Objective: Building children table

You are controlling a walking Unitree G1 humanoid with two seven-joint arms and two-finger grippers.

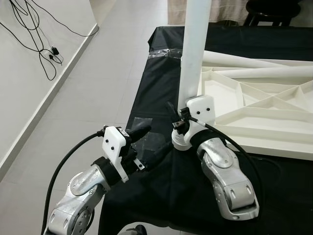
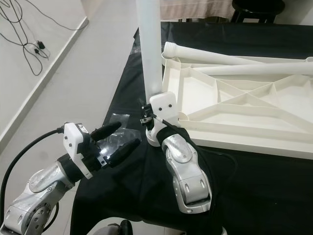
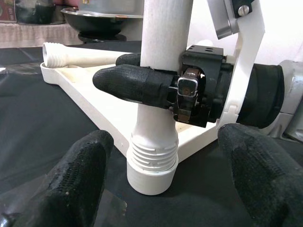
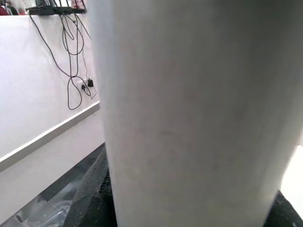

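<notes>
Pale floor tiles run along the left, with loose black cables [image 1: 36,36] trailing down the white wall, and a black cloth [image 1: 161,63] covers the work surface ahead of me. On the left, my left gripper [image 2: 117,141] hovers over the cloth with its fingers spread apart and nothing between them, pointed toward the leg's base and just short of it. A clear plastic bag [image 2: 116,120] lies crumpled on the cloth under it. Next comes the upright white table leg [image 1: 194,49], its ribbed end [image 3: 151,163] over the cloth beside the corner of the upturned white tabletop [image 1: 264,115]. My right gripper [image 3: 137,78] is clamped around that leg low down, just above the ribbed collar. Two loose legs [image 2: 230,62] lie across the far side of the tabletop. My worry is the leg going in crooked: if I twist while it leans, the thread may bind, or the light tabletop may slide on the cloth. The bag could snag my left fingers, and the right arm's cable [image 1: 234,144] hangs close to the tabletop's rim.
</notes>
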